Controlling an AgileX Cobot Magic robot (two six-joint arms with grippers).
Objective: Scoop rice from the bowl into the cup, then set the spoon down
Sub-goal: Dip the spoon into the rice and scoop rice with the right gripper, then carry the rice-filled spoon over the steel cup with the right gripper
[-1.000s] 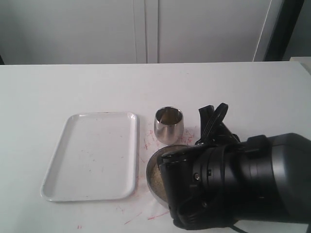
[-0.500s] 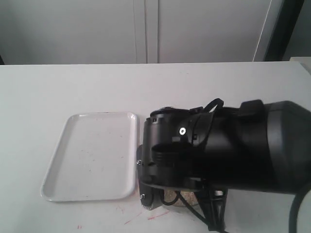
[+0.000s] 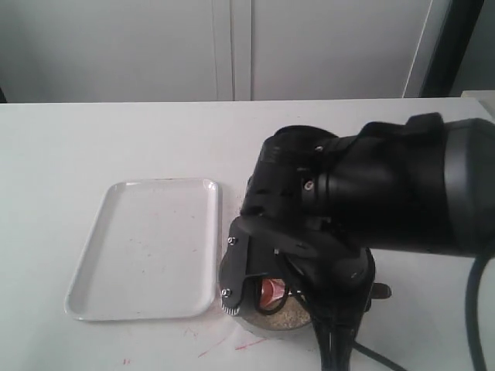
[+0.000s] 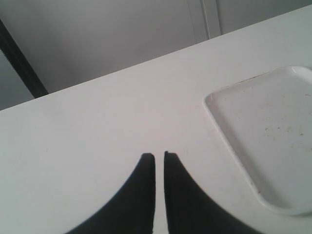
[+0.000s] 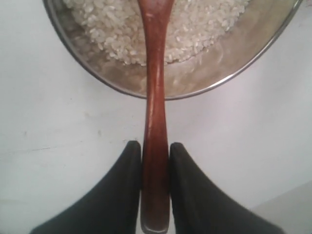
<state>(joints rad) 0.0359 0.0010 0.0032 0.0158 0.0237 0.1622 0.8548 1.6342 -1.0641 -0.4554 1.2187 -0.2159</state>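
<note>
The right wrist view shows my right gripper (image 5: 155,146) shut on the slim handle of the dark reddish-brown wooden spoon (image 5: 155,92). The handle runs out over the rim of the steel bowl (image 5: 243,68) above the off-white rice (image 5: 112,29); its scooping end is cut off by the frame. In the exterior view the big black right arm (image 3: 371,193) hangs over the bowl (image 3: 255,325), and a bit of the spoon (image 3: 271,292) and rice (image 3: 292,315) shows beneath it. The cup is hidden behind that arm. My left gripper (image 4: 159,156) is shut over bare table, holding nothing.
A white rectangular tray (image 3: 147,247) lies left of the bowl, and its corner (image 4: 263,122) is near the left gripper. Red marks dot the white table (image 3: 116,139) around the bowl. Grey cabinet doors stand behind the table.
The right arm has turned and shifted a little over the bowl with the spoon, and now covers the cup that showed a second ago.
</note>
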